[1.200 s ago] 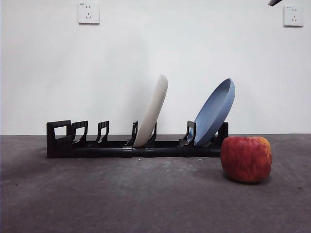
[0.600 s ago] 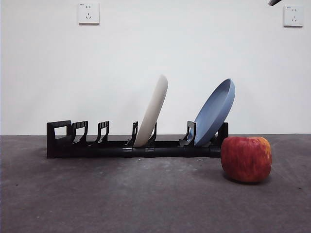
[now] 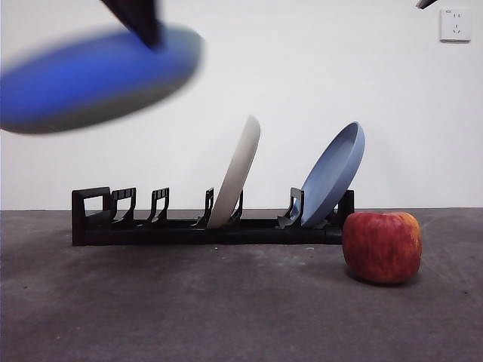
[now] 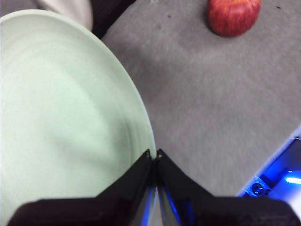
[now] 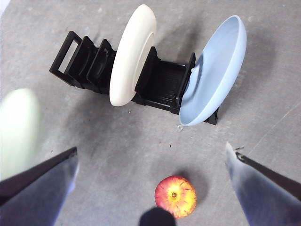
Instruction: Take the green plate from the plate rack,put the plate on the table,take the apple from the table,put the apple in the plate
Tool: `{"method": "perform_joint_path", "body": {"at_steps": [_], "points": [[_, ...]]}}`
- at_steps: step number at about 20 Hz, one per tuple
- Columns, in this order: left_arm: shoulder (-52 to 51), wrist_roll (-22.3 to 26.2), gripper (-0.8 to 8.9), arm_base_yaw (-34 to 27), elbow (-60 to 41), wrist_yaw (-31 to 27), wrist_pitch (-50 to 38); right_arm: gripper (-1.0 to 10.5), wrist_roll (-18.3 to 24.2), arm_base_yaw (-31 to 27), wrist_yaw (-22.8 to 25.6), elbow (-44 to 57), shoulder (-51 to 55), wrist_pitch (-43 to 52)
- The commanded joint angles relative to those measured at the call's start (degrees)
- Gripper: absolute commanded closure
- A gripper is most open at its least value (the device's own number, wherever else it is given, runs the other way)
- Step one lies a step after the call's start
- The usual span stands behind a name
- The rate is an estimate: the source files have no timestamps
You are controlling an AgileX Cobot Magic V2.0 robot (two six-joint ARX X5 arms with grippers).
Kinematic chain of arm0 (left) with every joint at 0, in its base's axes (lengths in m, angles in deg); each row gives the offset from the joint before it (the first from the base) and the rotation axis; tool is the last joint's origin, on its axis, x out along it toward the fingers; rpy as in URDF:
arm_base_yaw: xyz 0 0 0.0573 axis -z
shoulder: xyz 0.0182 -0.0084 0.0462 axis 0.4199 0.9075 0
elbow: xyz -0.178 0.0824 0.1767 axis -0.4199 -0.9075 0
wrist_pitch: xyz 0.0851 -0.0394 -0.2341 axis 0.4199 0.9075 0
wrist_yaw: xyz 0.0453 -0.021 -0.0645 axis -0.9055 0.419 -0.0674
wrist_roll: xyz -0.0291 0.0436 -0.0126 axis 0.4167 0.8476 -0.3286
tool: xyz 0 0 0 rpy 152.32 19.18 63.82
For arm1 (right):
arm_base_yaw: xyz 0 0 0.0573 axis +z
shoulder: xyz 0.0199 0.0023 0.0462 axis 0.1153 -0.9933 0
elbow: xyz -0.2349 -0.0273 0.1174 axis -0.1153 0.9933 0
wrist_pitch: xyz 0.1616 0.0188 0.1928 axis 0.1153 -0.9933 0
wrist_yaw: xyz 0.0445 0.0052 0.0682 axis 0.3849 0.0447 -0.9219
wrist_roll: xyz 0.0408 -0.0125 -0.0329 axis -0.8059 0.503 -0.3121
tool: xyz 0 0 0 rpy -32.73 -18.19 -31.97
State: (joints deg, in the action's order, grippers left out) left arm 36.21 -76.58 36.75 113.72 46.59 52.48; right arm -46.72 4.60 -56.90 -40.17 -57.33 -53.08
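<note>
one green plate [image 4: 61, 117] is hanging pinched at its rim in the left gripper [image 4: 154, 157], above the rack [image 3: 204, 226]; next needs lowering onto table [image 3: 226, 317] beside rack. right gripper [image 5: 150, 188] is spreading wide, waiting above the apple [image 5: 175, 196].

Our left gripper [image 4: 154, 157] has two black wedge-shaped jaws tapering to thin tips; our right gripper [image 5: 155, 155] shows black jaws with pale blue-grey faces.
</note>
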Motion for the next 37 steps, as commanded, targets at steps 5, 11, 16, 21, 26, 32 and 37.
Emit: {"method": "perform_joint_path", "body": {"at_steps": [5,11,16,21,26,32,37], "points": [[19.65,4.72,8.22,0.26,-0.22,-0.52,-9.11,2.9,0.07,0.07,0.07,-0.28,-0.11,0.35],[26.73,5.35,8.22,0.37,-0.24,-0.11,-15.17,2.9,0.22,0.07,1.18,-0.28,-0.11,0.37],[30.21,5.51,8.22,0.33,-0.24,2.16,-16.00,2.9,0.24,0.07,1.18,-0.28,-0.11,0.35],[31.82,5.49,8.19,0.28,-0.24,3.61,-16.00,2.9,0.24,0.07,1.16,-0.28,-0.11,0.33],[31.82,5.44,7.86,-0.44,-0.24,3.58,-14.51,2.9,0.22,0.07,1.16,-0.26,-0.11,0.33],[29.73,5.46,5.84,-0.48,-0.22,3.56,-13.25,2.9,0.09,0.07,1.16,-0.28,-0.11,0.28],[12.98,4.24,5.84,1.62,-0.13,3.63,-10.84,2.9,0.11,0.07,1.57,-0.26,-0.11,-0.22]]}}
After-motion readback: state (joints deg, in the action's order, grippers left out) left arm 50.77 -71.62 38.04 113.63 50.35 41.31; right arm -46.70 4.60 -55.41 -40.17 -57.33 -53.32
